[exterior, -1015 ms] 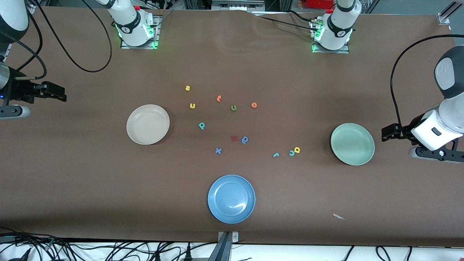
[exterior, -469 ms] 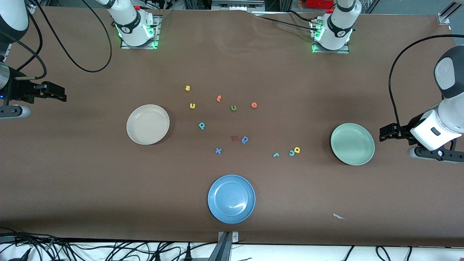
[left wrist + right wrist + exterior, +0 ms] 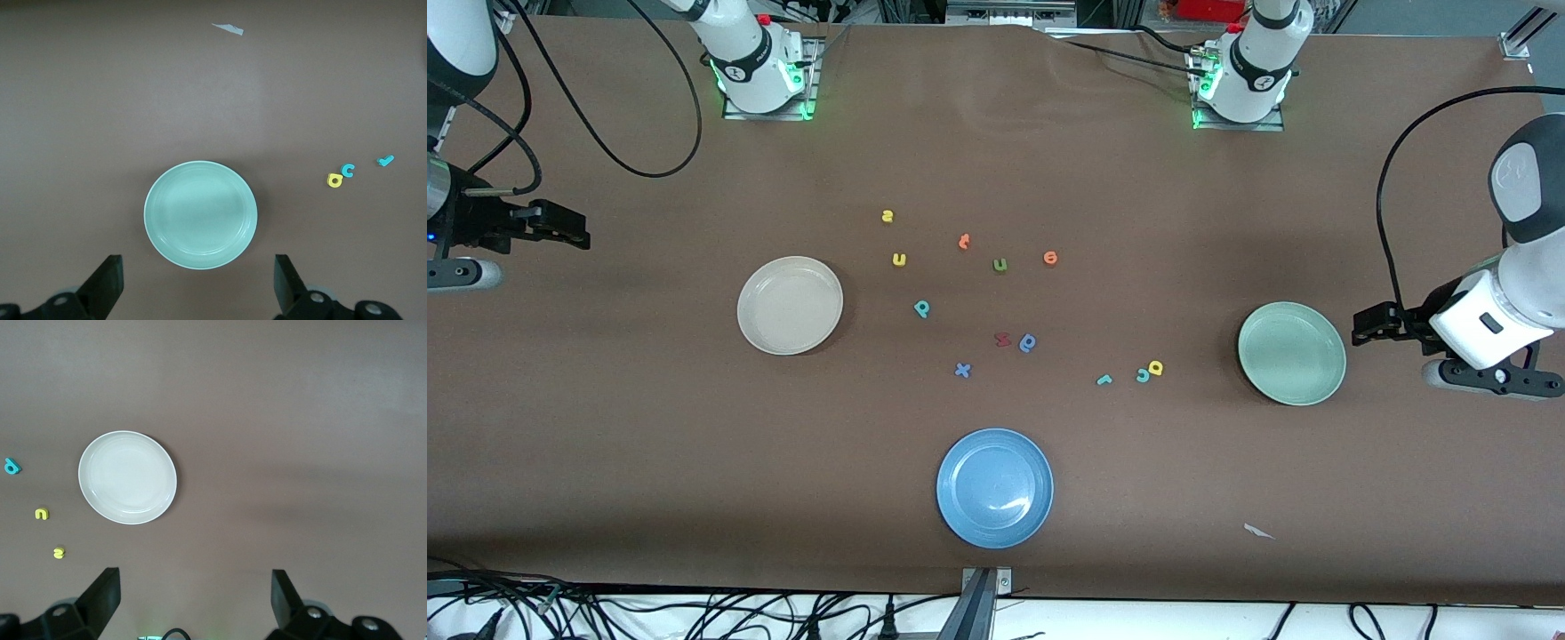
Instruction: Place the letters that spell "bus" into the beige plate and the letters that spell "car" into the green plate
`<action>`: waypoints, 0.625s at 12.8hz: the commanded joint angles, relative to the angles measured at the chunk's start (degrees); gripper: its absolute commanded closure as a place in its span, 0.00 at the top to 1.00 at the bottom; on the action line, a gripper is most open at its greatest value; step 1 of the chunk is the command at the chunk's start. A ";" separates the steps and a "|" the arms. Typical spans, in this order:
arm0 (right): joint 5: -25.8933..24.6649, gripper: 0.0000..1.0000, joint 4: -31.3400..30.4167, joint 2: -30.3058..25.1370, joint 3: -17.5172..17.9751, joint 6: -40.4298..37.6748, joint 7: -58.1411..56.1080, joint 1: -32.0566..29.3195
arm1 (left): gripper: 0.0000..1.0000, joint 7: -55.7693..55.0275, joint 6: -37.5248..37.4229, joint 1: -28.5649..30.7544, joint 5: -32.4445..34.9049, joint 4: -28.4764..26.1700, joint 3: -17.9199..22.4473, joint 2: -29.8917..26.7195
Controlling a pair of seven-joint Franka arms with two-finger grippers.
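Left hand (image 3: 1360, 331) wide, empty, over table just beside round pale mint-green plate (image 3: 1291, 353). Right hand (image 3: 578, 233) wide, empty, waiting at its table end. Round cream-beige plate (image 3: 790, 305) bare; tiny foam letters (image 3: 996, 302) scattered between plates.

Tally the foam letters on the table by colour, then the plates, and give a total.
Yellow letters: 3
Teal letters: 3
Orange letters: 2
Blue letters: 2
Green letters: 1
Red letters: 1
Plates: 3
Total: 15
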 commanded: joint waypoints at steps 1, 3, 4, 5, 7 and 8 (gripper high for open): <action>0.85 1.00 -0.02 -0.60 0.22 -0.40 0.56 -0.43 | 0.99 1.76 -0.24 0.61 -1.68 -0.62 -0.26 -0.73; 0.85 1.00 -0.02 -0.60 0.22 -0.40 0.48 -0.43 | 1.00 1.68 -0.24 0.61 -1.68 -0.62 -0.26 -0.73; 0.85 1.00 -0.02 -0.60 0.22 -0.40 0.56 -0.43 | 1.00 1.59 -0.24 0.61 -1.68 -0.62 -0.26 -0.73; 0.85 1.00 -0.02 -0.60 0.22 -0.40 0.56 -0.43 | 1.00 1.42 -0.24 0.53 -1.68 -0.62 -0.26 -0.73; 0.85 1.00 -0.02 -0.60 0.22 -0.49 0.48 -0.43 | 1.00 1.24 -0.24 0.52 -1.68 -0.62 -0.26 -0.65; 0.85 1.00 -0.02 -0.60 0.22 -0.40 0.56 -0.43 | 1.00 1.15 -0.24 0.52 -1.68 -0.62 -0.26 -0.56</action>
